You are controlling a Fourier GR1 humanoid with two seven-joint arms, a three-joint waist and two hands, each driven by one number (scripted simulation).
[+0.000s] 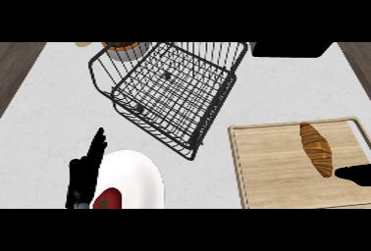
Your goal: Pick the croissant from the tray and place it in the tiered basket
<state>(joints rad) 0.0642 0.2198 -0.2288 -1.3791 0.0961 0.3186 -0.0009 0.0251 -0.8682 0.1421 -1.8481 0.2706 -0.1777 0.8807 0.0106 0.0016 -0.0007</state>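
The right hand (pixel 355 175) is touching the croissant (pixel 316 147) at lower right; its fingers are hidden. Next, grabbing it.

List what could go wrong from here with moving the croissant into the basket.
1. The right hand shows only at the croissant's lower end; a grasp taken there might let the long pastry tip or slip.
2. The wire tiered basket has a raised rim; a low carry could catch on it.
3. The tray's raised edge lies between croissant and basket, so dragging could snag.
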